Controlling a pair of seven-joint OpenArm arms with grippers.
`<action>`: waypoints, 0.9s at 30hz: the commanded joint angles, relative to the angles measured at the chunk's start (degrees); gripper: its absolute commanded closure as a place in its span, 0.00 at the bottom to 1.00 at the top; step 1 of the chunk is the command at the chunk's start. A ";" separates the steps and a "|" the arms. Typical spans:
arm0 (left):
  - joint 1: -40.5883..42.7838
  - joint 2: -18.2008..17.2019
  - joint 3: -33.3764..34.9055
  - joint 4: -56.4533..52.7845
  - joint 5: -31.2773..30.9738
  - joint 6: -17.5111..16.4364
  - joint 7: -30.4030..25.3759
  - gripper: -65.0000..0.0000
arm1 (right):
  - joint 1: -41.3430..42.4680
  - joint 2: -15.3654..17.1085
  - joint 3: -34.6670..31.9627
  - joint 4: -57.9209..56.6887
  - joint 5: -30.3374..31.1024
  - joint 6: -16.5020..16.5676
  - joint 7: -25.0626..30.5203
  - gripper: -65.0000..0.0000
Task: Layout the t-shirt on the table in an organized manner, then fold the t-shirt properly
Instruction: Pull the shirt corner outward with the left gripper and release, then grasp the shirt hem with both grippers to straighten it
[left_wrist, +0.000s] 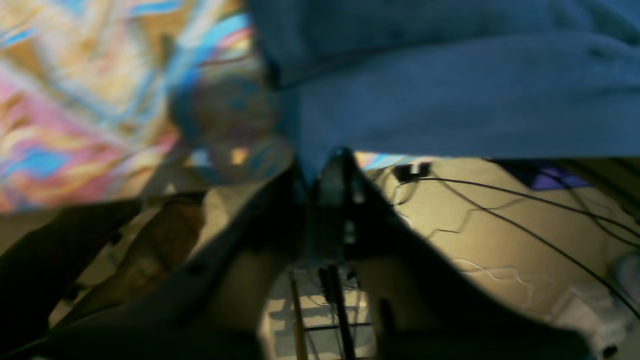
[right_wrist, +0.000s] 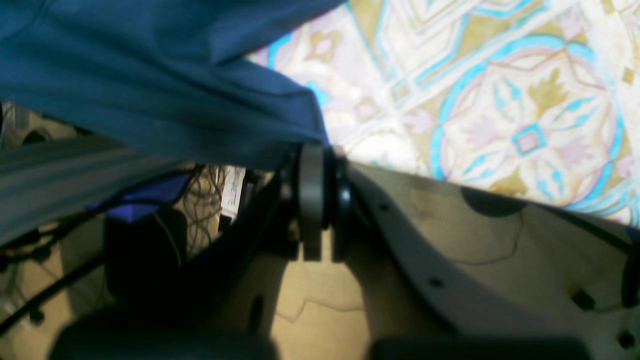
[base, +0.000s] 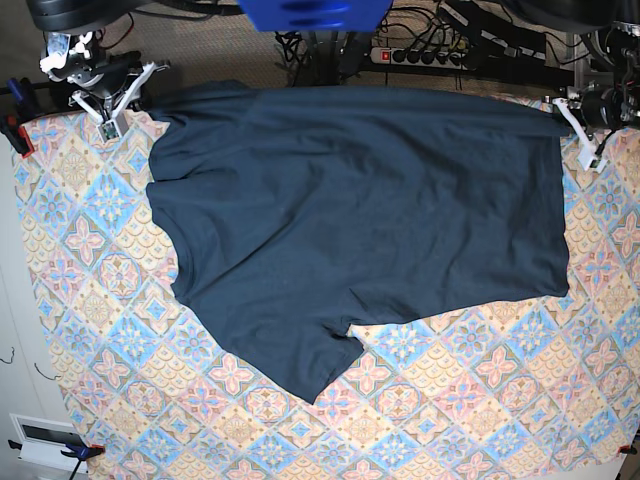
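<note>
— Where is the shirt right now?

— The t-shirt (base: 360, 230) lies spread across the far half of the table (base: 90, 310), dark cloth over the pink, blue and cream tiles. Its far edge runs along the table's back edge, stretched between my two grippers. One sleeve points toward the near side, hanging down over the pattern around the middle of the table; the rest of the body looks mostly flat, with light wrinkles.

— And your left gripper?

— My left gripper (left_wrist: 327, 170) sits at the far corner on the base view's right (base: 583, 128). In my wrist view the jaws are pressed together with the shirt's edge (left_wrist: 450, 100) pinched at their tips. That view is blurred, but the cloth clearly meets the closed tips. Below the cloth I see floor and black cables (left_wrist: 525, 215).

— Your right gripper?

— My right gripper (right_wrist: 320, 160) is at the opposite far corner, on the base view's left (base: 108, 100). Its jaws are clenched on a gathered corner of the shirt (right_wrist: 150, 75), the fabric drawn into a point just where the tips meet. The patterned table cover (right_wrist: 500, 100) lies beside it, and the table's edge falls away beneath me.
</note>
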 joint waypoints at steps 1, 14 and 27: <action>-0.14 -1.68 -2.54 0.67 -0.05 0.14 -0.36 0.85 | -0.28 1.29 0.62 0.90 0.08 -0.21 0.08 0.98; -22.65 1.48 -11.77 -8.38 0.48 0.41 -0.54 0.43 | 0.07 1.29 0.62 0.90 0.00 -0.21 -0.54 0.98; -46.21 14.32 3.96 -27.02 22.28 0.58 -9.95 0.26 | 0.07 1.29 1.06 0.90 0.08 -0.21 -0.54 0.98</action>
